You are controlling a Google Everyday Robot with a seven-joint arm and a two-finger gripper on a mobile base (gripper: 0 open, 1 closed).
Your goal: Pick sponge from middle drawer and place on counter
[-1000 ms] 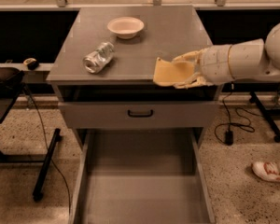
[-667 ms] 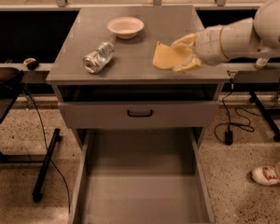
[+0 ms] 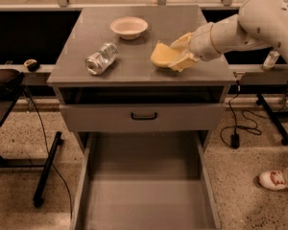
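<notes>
Pincer (image 3: 178,51) opening around sponge (image 3: 161,56), low over counter (image 3: 134,63); sponge's right part behind fingers (image 3: 183,61).

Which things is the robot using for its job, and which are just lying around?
For the job: sponge, between the tool's fingers over the counter; the open middle drawer.
Just lying about: bowl and tipped-over can, both on the counter.

A pale bowl (image 3: 128,27) stands far on the counter (image 3: 134,71), and a crushed silver can (image 3: 101,58) lies on its side nearer and left, both left of the gripper (image 3: 175,55). Below is a drawer front (image 3: 96,119) with a black handle (image 3: 144,115). A white shoe (image 3: 273,179) rests on the floor at the near right.
</notes>
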